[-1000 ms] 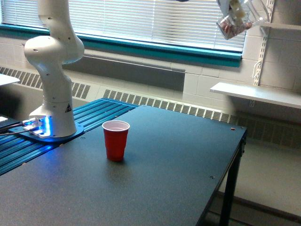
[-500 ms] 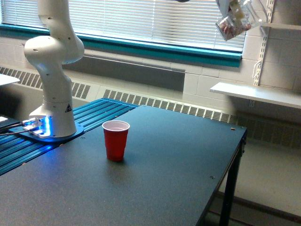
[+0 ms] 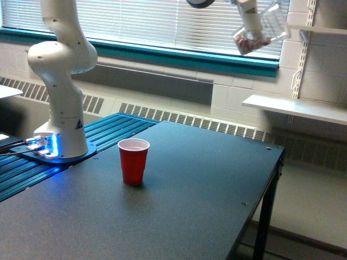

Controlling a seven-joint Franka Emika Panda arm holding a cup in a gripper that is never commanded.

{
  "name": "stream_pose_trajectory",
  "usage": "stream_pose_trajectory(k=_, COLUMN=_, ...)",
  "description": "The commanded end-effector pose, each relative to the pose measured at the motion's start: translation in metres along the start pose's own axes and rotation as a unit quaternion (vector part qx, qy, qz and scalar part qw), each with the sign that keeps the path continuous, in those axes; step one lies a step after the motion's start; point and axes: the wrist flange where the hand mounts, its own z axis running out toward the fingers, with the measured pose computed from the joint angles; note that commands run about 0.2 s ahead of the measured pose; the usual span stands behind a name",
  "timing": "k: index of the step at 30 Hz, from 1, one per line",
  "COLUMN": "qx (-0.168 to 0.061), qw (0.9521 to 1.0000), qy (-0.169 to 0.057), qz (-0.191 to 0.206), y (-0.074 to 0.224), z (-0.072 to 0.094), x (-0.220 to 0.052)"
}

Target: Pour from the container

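— Holding up at the top of the exterior view, my gripper point(image 3: 250, 21) is pinched on the container point(image 3: 259, 33); one pale finger point(image 3: 251, 20) lies across the clear wall, and the rest of the claw runs off the upper edge of the frame, so I cannot judge the far finger. What do you count from your side?

— One container, one red cup point(image 3: 133, 161), one arm. And what is in each?

— Tilted, the container hangs in front of the window blinds point(image 3: 162, 21), high above the table point(image 3: 179, 216) and well toward the exterior view's right of the red cup. It is clear plastic, and small reddish-brown and pale pieces are gathered at its lower end, the end toward the exterior view's left. I cannot tell which end is the mouth.

— And the red cup?

— Standing upright on the dark table, mouth up, well apart from the container and near the arm's white base point(image 3: 60, 142), which glows blue at its foot on the ribbed blue plate point(image 3: 108, 135). I see a pale inside wall at the rim; whether anything lies at the bottom I cannot tell from this angle.

— Anything else in the shot?

— Two white wall shelves point(image 3: 295, 108) at the exterior view's right, beyond the table edge, with a radiator grille point(image 3: 190, 120) running under the window
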Motion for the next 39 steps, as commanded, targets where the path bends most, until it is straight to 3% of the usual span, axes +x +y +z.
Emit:
stream_pose_trajectory(k=1, qx=-0.026, qw=0.9981, qy=-0.002, qz=0.056, y=0.028, z=-0.002, x=-0.006)
stream_pose_trajectory(k=10, qx=-0.049, qw=0.9944, qy=-0.007, qz=0.094, y=0.056, z=0.001, x=-0.024)
stream_pose_trajectory(k=20, qx=-0.041, qw=0.9985, qy=-0.028, qz=0.021, y=0.095, z=0.013, x=-0.066)
stream_pose_trajectory(k=25, qx=-0.032, qw=0.9988, qy=-0.032, qz=0.016, y=0.112, z=0.015, x=-0.082)
stream_pose_trajectory(k=33, qx=-0.002, qw=0.9945, qy=-0.059, qz=0.086, y=0.145, z=0.026, x=-0.091)
stream_pose_trajectory(k=39, qx=0.014, qw=0.9857, qy=-0.093, qz=0.14, y=0.163, z=0.035, x=-0.098)
